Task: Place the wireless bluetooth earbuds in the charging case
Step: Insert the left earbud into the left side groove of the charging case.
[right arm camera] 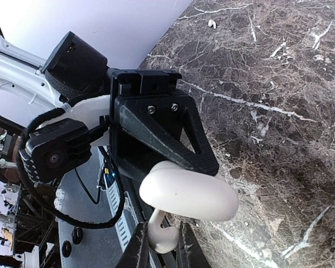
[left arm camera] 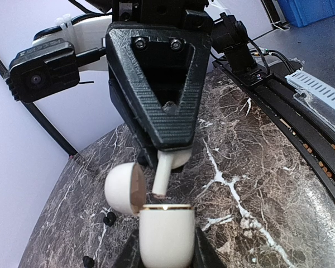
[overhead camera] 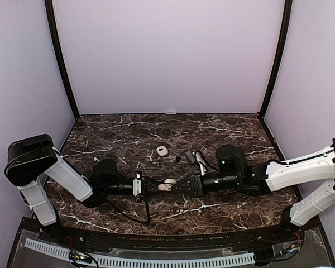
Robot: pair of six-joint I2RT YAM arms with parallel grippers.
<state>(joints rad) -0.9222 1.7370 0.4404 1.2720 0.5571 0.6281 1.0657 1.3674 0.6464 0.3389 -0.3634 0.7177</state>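
The white earbud [left arm camera: 163, 172] I am working on points stem-first from my right gripper [right arm camera: 162, 248] toward my left. I have it clamped on the rounded head so the stem is free to go in first. The stem's tip sits just outside the open mouth of the case [left arm camera: 167, 237], a little toward the hinge side. As far as I can tell it is not yet in its socket.

My left gripper [overhead camera: 154, 186] is clenched around the lower body of that case and seems to hold it well clear of the table [overhead camera: 229, 134], with the opening facing my other hand. The lid [left arm camera: 124, 190] is swung back to one side, out of the stem's path.

I hold the case instead of leaving it lying because a smooth pebble like this would likely slide or tip under a push. Gripped, it gives me something firm to press against. That is why my two grippers meet nose to nose near the middle of the table.

I judge the step in hand to be seating this bud. The stem needs lining up with its well before I ease it in, and a skewed entry could jam it on the rim.

Out on the table lie a second white case [overhead camera: 162, 150], some small black buds [left arm camera: 108, 219] and a lone white bud [right arm camera: 212, 23] farther off.
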